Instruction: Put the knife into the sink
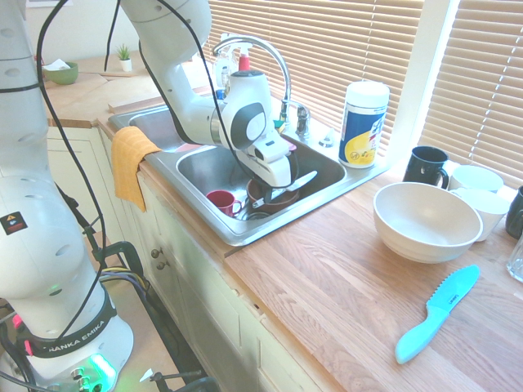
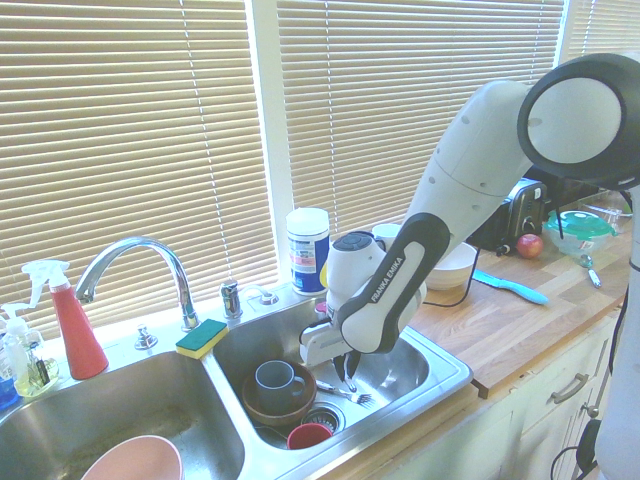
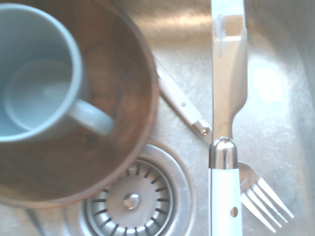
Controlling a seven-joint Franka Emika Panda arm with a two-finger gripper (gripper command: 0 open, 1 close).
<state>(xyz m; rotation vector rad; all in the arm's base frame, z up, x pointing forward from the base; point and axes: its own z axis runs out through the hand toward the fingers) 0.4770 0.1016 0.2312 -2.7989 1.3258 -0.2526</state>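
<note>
The knife (image 3: 227, 113) is pinched by its white handle in the gripper (image 2: 349, 378), whose fingers are closed tight on it. From the first exterior view the silver blade sticks out level to one side of the fingers, toward the counter (image 1: 343, 278); the handle end sits under the hand. The whole knife hangs inside the sink (image 2: 440, 372), in the squarish basin, below the rim and above the basin floor. In the wrist view it runs as one straight line over the steel bottom, handle near the camera, blade reaching away.

Directly beneath it lies a fork (image 3: 263, 194), its tines showing just beside the handle, and its own pale riveted handle (image 3: 179, 101) slanting under the blade. The drain strainer (image 3: 132, 200) is close to the fork. Next to it stands a brown bowl (image 2: 278, 410) with a grey-blue mug (image 2: 279, 383) inside it, and a red cup (image 2: 309, 436) near the front wall.

On the counter, well apart from the sink, lie a turquoise serrated knife (image 1: 437, 313) and a large cream bowl (image 1: 426, 220)
</note>
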